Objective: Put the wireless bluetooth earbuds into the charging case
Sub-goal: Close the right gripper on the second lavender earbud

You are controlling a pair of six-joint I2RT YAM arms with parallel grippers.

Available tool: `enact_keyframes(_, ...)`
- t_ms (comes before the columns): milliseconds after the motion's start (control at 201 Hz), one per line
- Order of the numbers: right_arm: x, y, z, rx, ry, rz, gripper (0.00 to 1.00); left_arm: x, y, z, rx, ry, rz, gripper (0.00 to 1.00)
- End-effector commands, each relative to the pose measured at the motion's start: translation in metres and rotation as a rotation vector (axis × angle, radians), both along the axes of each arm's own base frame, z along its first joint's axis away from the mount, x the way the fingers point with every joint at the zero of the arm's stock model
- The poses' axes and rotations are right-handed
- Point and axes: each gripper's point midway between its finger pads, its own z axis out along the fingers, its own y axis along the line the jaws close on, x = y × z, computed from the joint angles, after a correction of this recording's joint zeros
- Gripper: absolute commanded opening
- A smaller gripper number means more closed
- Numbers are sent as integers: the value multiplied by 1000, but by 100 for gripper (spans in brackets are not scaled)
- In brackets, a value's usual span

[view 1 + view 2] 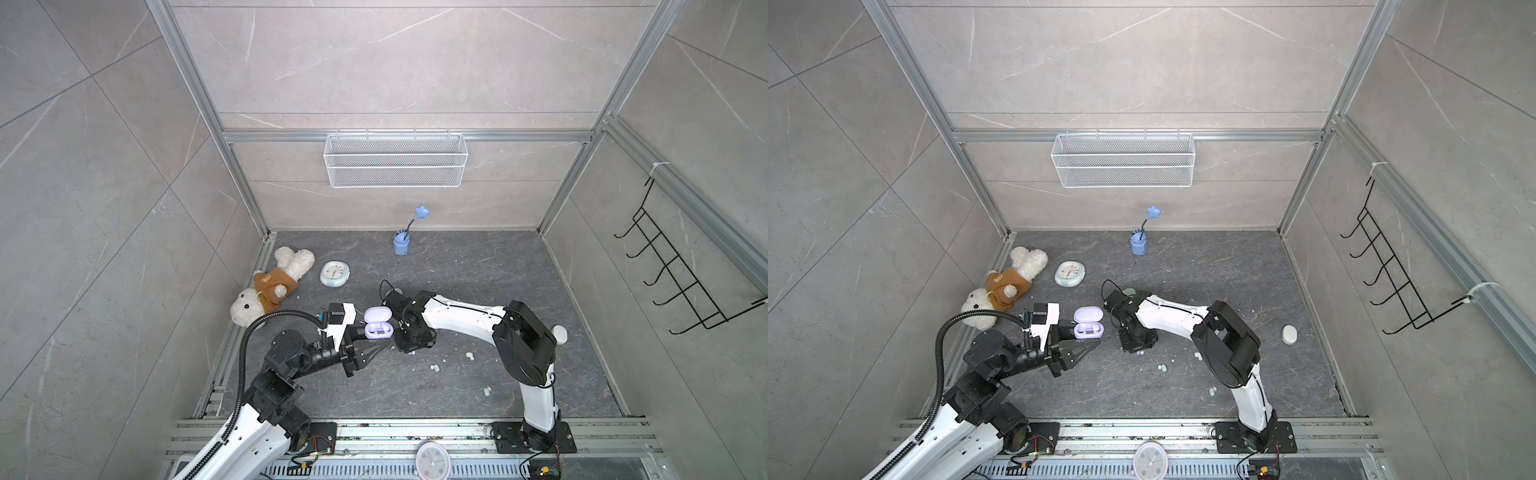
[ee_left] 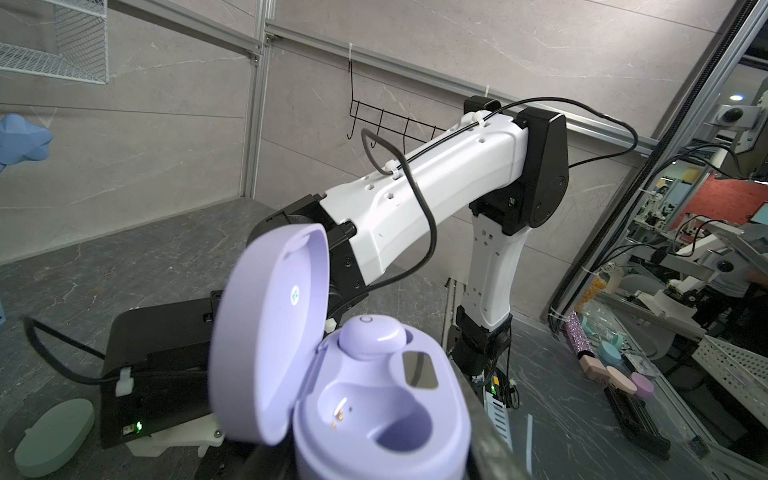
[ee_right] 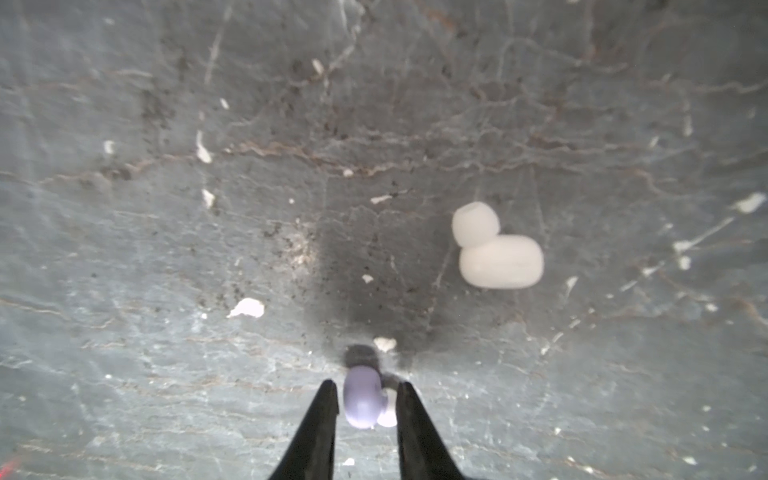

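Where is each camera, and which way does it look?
Both top views: overhead, looking down at the table; left arm and right arm show.
Left wrist: faces the open lavender charging case, seated earbud; right arm shows.
Right wrist: faces down; right gripper straddles a loose lavender earbud.
Shared: top and left-wrist views see that case.

A plush dog (image 1: 272, 286) in a brown top lies on the bench (image 1: 478, 257), beyond the left gripper (image 1: 379, 336) and out to its side. A mint clock (image 1: 336, 273) lies face up just beside the toy. Well behind the right gripper (image 1: 409, 350) stands a blue cup (image 1: 401, 244) holding a star-topped stem. High above both, a white wire basket (image 1: 395, 160) hangs on the back wall. A black hook rack (image 1: 681, 274) hangs on the side wall.
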Motion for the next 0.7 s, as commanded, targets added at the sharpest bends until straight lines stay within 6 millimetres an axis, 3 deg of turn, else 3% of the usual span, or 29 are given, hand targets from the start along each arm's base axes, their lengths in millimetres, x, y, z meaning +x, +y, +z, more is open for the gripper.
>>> enact_keyframes(0,0,1,-1,-29,0,22,28,-3,1,12,-14,-62,-2,26)
enact_keyframes(697,-4,-2,-11,-64,26,23,20,-2,1,11,-11,-58,2,26)
